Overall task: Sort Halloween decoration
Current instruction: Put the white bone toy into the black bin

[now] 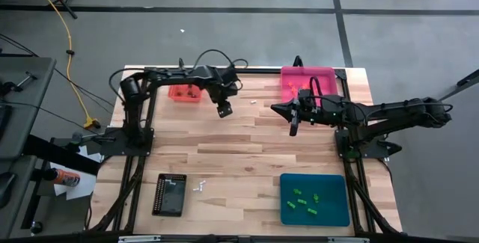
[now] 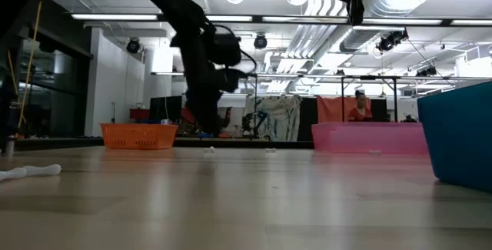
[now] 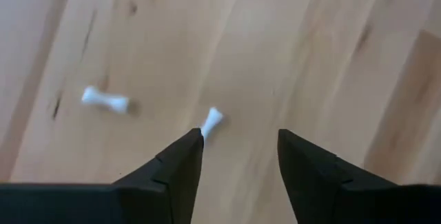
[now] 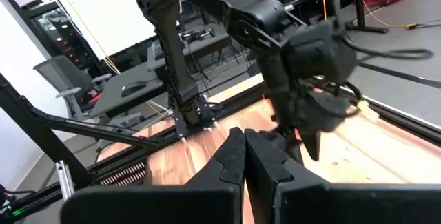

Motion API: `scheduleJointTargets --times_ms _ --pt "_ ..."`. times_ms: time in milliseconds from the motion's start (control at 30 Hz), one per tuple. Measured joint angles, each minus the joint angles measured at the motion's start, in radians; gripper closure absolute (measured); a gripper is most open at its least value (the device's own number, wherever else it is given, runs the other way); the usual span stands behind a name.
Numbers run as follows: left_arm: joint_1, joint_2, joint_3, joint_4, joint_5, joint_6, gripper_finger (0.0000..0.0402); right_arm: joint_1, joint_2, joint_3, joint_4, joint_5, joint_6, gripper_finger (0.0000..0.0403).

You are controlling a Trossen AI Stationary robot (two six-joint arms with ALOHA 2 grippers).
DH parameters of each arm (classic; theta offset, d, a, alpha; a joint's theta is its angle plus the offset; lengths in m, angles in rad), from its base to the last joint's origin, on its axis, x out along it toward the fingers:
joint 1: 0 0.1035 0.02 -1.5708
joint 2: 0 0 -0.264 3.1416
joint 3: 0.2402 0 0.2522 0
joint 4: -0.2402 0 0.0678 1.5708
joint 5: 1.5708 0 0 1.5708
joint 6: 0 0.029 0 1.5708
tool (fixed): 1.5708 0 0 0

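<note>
Left gripper: we see our left gripper (image 3: 238,158) hanging over bare wood just to the right of the orange tray (image 1: 185,92), fingers spread with nothing between them; one fingertip sits right beside a small white bone (image 3: 211,120), so we judge it is placed to straddle that piece.
Right gripper: our right gripper (image 1: 293,129) waits near the pink tray (image 1: 307,82), its fingers pressed together and empty.
Bones: a second white bone (image 3: 105,100) lies near the first on the table (image 1: 247,153); both are tiny, smooth, dumbbell-shaped, and lie flat, so we expect them to slip easily under a finger.
White bits: more small white pieces (image 1: 199,188) lie beside the black tray (image 1: 170,194), well away from both arms.
Green pieces: bright green trinkets (image 1: 305,200) lie scattered in the teal tray (image 1: 315,199), which we read as that colour's bin.
Orange tray contents: dark specks show inside; we cannot tell what they are.
Trays: shallow rectangles with thin plastic-looking walls, one toward each corner, so we judge each takes one colour.
Surface: pale wooden planks, smooth and matte, with visible grain.
</note>
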Motion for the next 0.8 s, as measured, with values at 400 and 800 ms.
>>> scheduleJointTargets --times_ms 400,800 --pt "-0.005 0.098 0.038 0.003 -0.095 0.093 0.0231 0.000 0.000 0.000 -0.004 0.000 0.008 0.0403" --pt "-0.037 0.140 0.043 0.011 -0.127 0.159 0.0245 0.000 0.000 0.000 -0.012 0.000 0.008 0.0403"
